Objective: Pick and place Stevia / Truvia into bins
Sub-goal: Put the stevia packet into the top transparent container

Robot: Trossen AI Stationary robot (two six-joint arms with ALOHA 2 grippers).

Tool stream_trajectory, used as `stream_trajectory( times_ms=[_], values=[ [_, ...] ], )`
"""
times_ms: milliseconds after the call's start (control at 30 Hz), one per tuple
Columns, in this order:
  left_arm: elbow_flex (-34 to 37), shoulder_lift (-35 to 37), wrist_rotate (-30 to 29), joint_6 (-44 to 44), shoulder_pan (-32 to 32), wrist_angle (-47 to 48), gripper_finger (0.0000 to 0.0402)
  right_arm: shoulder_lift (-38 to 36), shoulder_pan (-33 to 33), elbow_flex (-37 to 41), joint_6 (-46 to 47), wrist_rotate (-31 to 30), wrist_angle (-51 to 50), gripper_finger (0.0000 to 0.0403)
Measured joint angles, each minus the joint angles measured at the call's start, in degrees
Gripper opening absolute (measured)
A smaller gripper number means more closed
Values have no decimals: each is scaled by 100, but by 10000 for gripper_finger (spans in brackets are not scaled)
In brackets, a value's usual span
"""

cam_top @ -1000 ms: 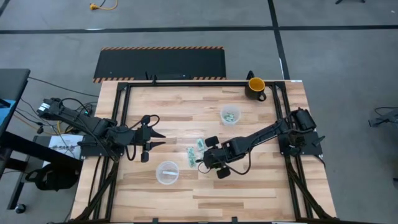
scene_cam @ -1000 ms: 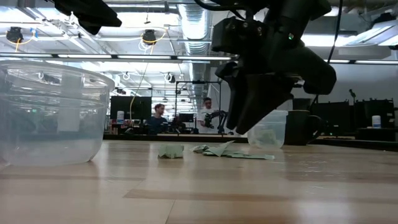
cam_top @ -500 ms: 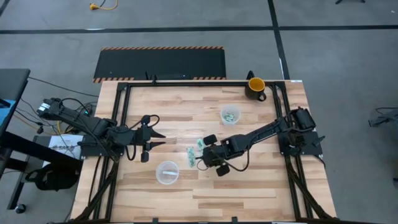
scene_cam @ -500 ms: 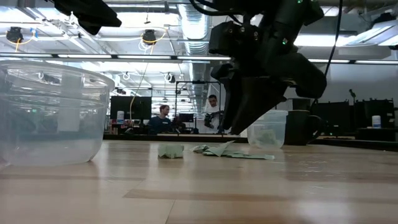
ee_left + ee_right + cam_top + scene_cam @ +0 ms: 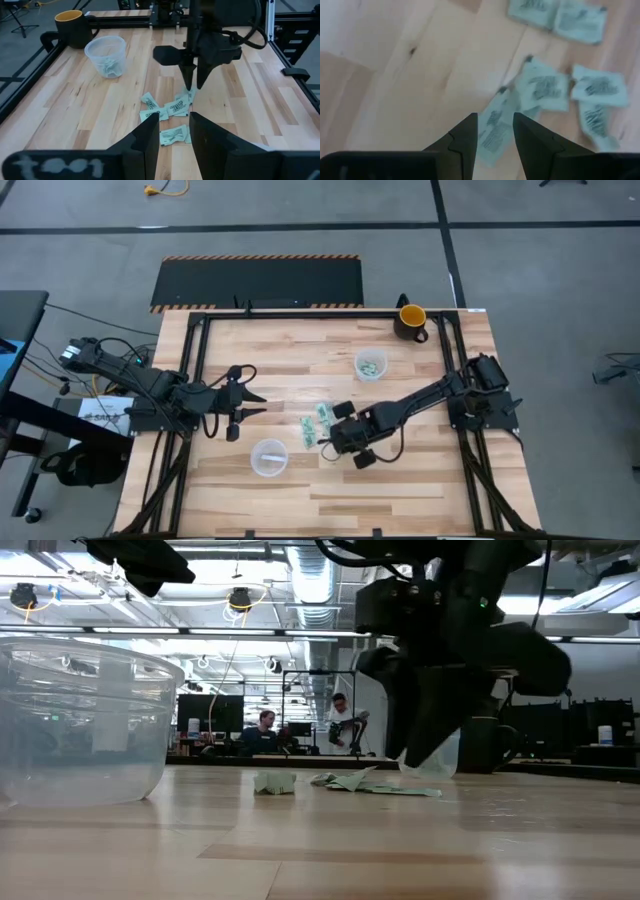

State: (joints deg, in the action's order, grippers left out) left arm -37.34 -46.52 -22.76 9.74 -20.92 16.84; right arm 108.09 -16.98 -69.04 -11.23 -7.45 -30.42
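Several light green and white Stevia sachets lie flat in a loose cluster mid-table, also seen in the left wrist view. My right gripper hangs just above the cluster's right edge, pointing steeply down, fingers open. One sachet shows on the wood through the gap. I cannot tell whether the fingertips touch it. My left gripper waits at the table's left, open, holding nothing. One clear bin stands near the front. The other bin, farther back, holds some sachets.
A dark mug with a yellow inside stands at the far right corner of the table. Black frame rails run along the table's left, far and right sides. People sit in the room beyond the table.
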Motion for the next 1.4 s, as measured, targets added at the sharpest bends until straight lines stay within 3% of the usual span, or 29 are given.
stream_trajectory(
  times_ms=[300,1400],
  values=[
    [0,0,4,0,-1,0,98,0,-52,0,-157,-298,200,119],
    [0,0,15,22,-1,15,98,7,133,343,-729,-309,876,119]
  ],
)
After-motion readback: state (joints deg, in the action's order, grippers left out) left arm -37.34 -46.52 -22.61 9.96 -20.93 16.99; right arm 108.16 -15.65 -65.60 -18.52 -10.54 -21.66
